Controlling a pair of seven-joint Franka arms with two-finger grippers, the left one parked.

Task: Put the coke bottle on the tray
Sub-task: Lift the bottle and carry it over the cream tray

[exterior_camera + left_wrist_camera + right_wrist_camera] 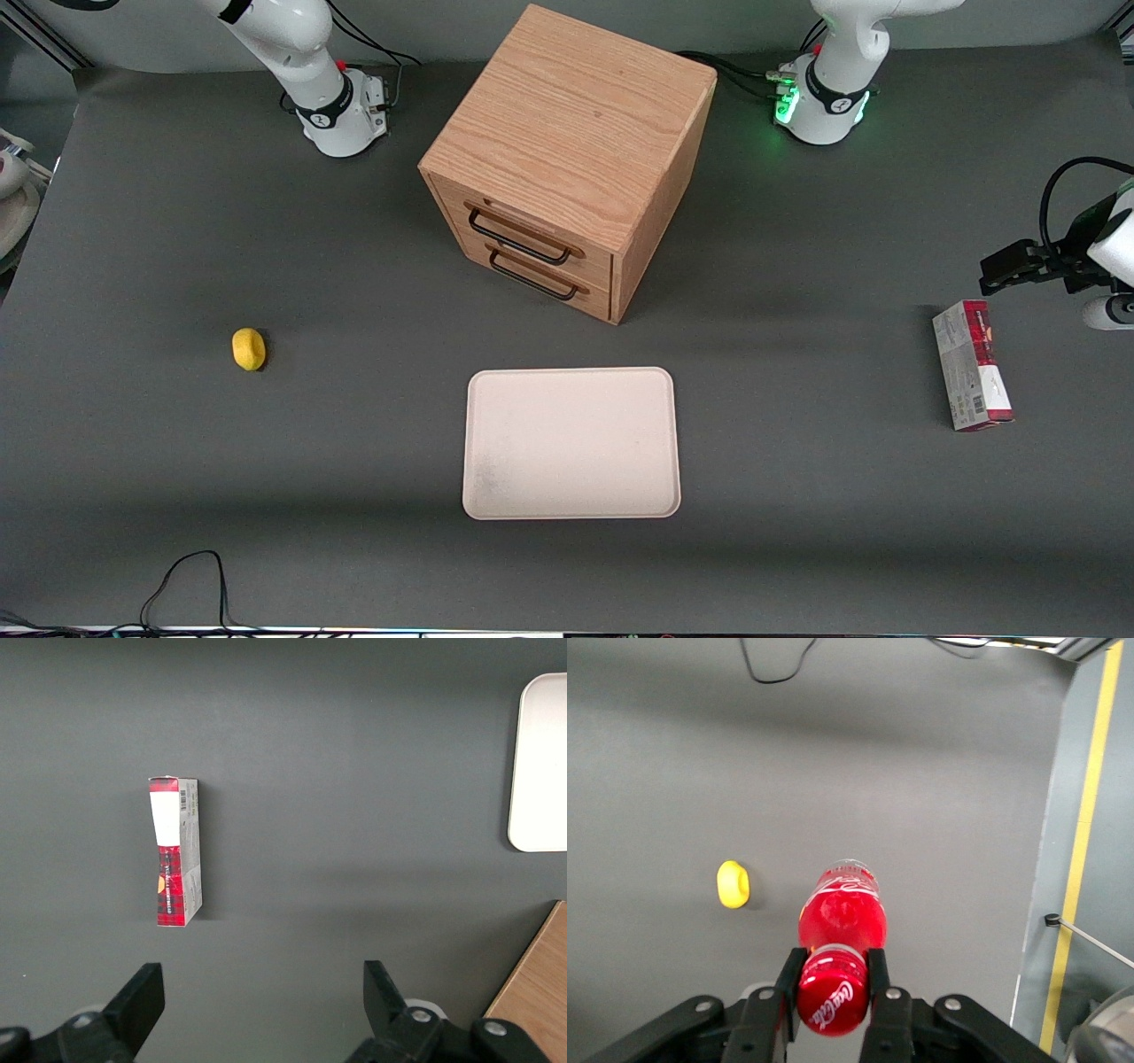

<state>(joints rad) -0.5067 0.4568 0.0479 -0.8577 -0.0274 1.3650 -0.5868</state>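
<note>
Front view: looks down steeply from high up, taking in the whole surface [177, 487] with the tray [571, 443] near the middle. Left wrist view: faces straight down, close, over the carton [175, 855] toward the parked arm's end from the tray; shares that carton [972, 365] and a tray [540, 762] edge with the front view. Right wrist view: peers down past the gripper [833, 973], fingers [789, 979] clamped on the coke bottle [842, 912], high over the working arm's end; shares the yellow fruit [733, 883] and the black cable with the front view [249, 349].

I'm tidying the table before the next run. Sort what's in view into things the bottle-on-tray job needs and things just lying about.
Needed for the job:
- small red coke bottle with red cap, held off the table
- right gripper, shut on the bottle's neck
- flat cream rectangular tray

Just lying about:
- small yellow lemon-like object
- wooden two-drawer cabinet
- red-and-grey rectangular carton
</note>
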